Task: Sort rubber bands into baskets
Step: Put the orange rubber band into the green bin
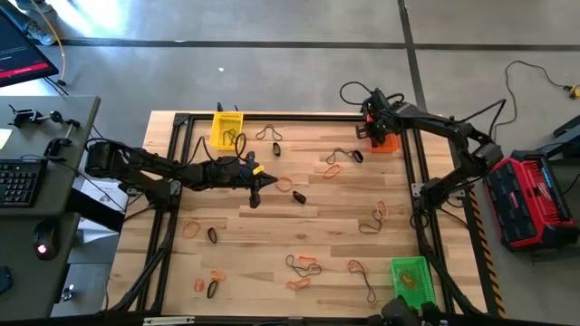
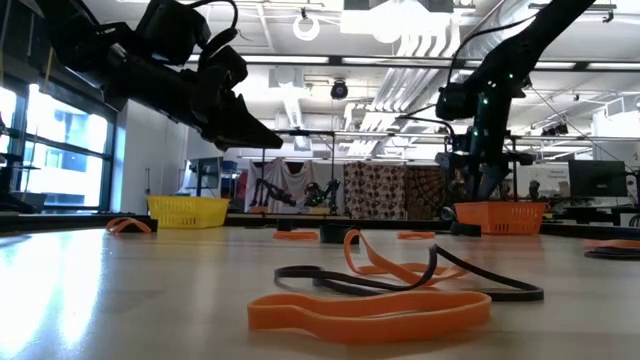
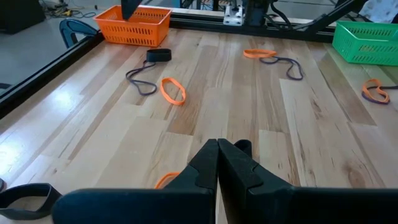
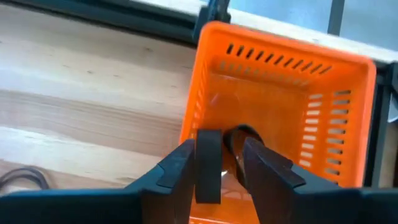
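I see my right gripper [image 4: 227, 165], fingers narrowly parted, above the slotted orange plastic basket [image 4: 323, 106] at table's one o'clock; left gripper [image 3: 217, 163] pinched closed, empty.

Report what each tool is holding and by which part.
Nothing is held. The left tool is shut on nothing above the table. The right tool is open over the orange basket.

Four cameras on my table: one overhead, one at tabletop height, one on each of my wrists.

The high view looks straight down on the whole table [image 1: 299, 226]. The low view looks level across it, close behind a tangle of rubber bands [image 2: 380, 290]. My left wrist camera faces the orange basket [image 3: 134, 25] at upper left; my right wrist camera hangs close above the same basket [image 4: 280, 106].
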Robot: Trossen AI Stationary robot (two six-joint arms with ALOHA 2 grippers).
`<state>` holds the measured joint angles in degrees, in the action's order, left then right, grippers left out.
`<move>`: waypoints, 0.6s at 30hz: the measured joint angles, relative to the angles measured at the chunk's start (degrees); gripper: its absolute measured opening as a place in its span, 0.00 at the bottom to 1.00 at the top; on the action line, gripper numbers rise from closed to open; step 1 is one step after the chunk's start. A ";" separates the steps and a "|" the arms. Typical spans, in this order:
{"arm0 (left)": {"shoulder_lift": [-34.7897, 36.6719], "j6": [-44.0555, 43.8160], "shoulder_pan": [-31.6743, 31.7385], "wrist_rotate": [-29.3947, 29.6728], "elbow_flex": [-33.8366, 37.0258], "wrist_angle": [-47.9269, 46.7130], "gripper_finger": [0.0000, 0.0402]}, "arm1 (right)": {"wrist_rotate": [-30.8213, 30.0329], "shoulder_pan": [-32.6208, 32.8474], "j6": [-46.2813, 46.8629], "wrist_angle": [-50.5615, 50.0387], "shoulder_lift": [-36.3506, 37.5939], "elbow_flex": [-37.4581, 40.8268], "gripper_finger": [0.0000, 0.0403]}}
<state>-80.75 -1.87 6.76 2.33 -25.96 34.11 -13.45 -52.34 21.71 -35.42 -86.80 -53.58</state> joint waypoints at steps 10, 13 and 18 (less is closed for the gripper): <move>0.00 -0.01 -0.04 -0.24 0.00 -0.01 0.00 | -0.08 4.89 -4.21 -0.75 0.80 -2.16 0.02; 0.00 0.42 -0.04 -0.24 0.00 -0.55 0.00 | -0.15 7.79 -5.35 -0.35 3.22 -3.69 0.03; 0.00 0.46 -0.04 -0.35 0.00 -2.16 0.00 | -0.22 14.16 -7.79 6.88 8.91 -1.54 0.01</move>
<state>-80.75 -1.41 6.72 1.98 -25.96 31.95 -13.68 -38.18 13.92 -28.54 -77.89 -55.12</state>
